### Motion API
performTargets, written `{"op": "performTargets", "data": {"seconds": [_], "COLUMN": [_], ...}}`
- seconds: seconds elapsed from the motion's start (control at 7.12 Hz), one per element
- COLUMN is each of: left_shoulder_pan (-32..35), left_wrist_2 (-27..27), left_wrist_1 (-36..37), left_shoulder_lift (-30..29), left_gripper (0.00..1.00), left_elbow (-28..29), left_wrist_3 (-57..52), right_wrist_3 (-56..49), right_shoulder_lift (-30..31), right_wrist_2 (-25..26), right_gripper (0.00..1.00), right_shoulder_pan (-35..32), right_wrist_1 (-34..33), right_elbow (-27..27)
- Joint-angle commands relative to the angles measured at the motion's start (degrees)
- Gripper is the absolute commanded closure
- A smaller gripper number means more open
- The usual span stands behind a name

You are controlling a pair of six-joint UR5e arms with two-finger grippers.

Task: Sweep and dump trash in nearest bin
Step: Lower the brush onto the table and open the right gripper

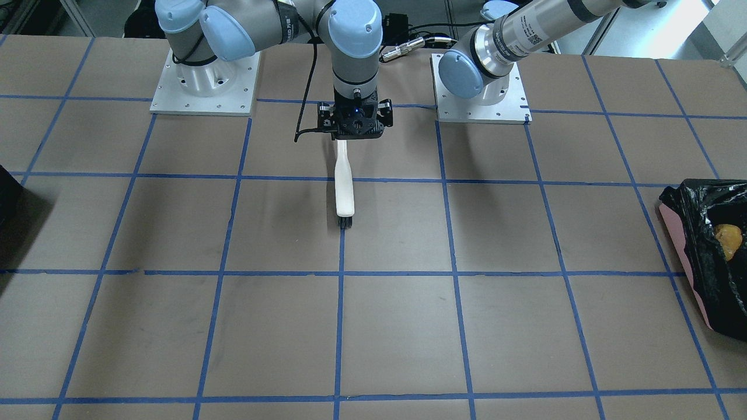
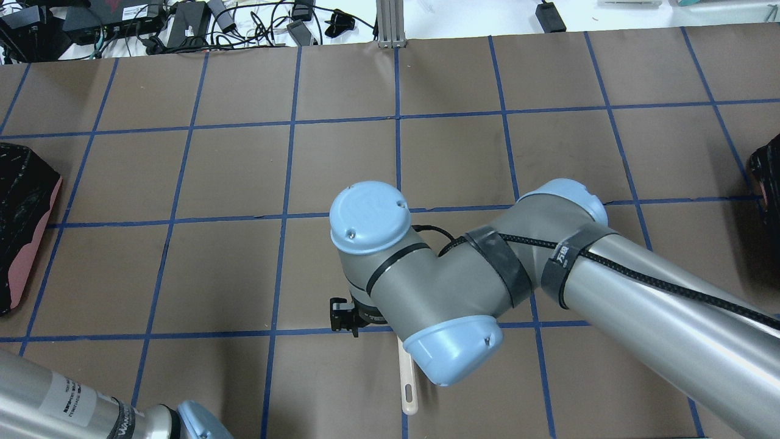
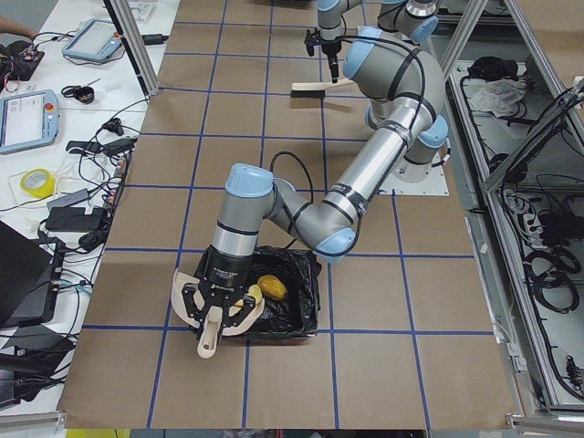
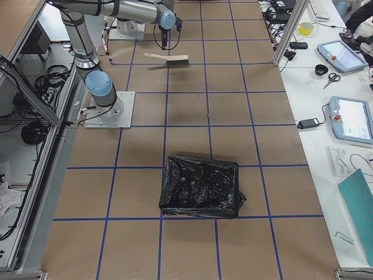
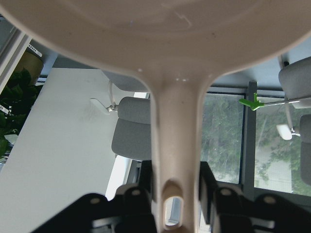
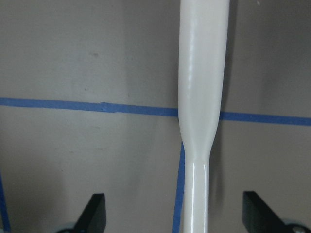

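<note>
Fingers [image 5: 132,199] of the left gripper [image 5: 175,196] are pinched on the handle of the white dustpan [image 5: 160,34], pads tight against both sides of it in the left wrist view. Fingers [image 6: 95,213] of the right gripper [image 6: 175,216] are spread wide on either side of the white brush [image 6: 201,87] handle, with a clear gap each side and no contact visible. In the exterior left view the left gripper hangs over the near-left rim of the pink-sided bin [image 3: 297,310] with its crinkled black bag, and the dustpan is against that rim with its handle end pointing toward the camera. The orange-brown lump [image 3: 271,286] lies inside the bin on the bag, also seen in the front-facing view at the right edge. A small pale yellow piece [image 3: 253,294] sits just beside the lump, next to the dustpan; can't tell which piece it is. The brush is at the middle of the brown surface [image 1: 175,326] with its blue tape grid, near the robot bases, black bristles at the end away from the robot. A black container [image 4: 201,186] stands at the surface's opposite end, well apart from the brush.
</note>
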State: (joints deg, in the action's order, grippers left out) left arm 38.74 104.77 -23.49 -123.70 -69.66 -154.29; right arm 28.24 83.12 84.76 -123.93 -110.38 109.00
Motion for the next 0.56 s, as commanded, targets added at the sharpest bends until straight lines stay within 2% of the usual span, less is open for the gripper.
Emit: {"op": "performTargets", "data": {"seconds": [0.0, 0.42], "left_shoulder_pan": [0.63, 4.39], "left_wrist_2": [0.08, 1.65], "left_wrist_1": [2.92, 2.49], "left_shoulder_lift": [0.82, 4.32], "left_gripper": [1.00, 1.00], "left_elbow": [-2.31, -3.03], "left_wrist_3": [-2.86, -2.60], "right_wrist_3": [-7.82, -16.68], "right_shoulder_lift": [0.28, 0.28], "right_wrist_2": [4.41, 5.33], "right_gripper": [0.00, 0.00], "right_shoulder_pan": [4.19, 13.50], "right_wrist_1": [2.18, 5.07], "right_elbow": [-5.97, -10.99]}}
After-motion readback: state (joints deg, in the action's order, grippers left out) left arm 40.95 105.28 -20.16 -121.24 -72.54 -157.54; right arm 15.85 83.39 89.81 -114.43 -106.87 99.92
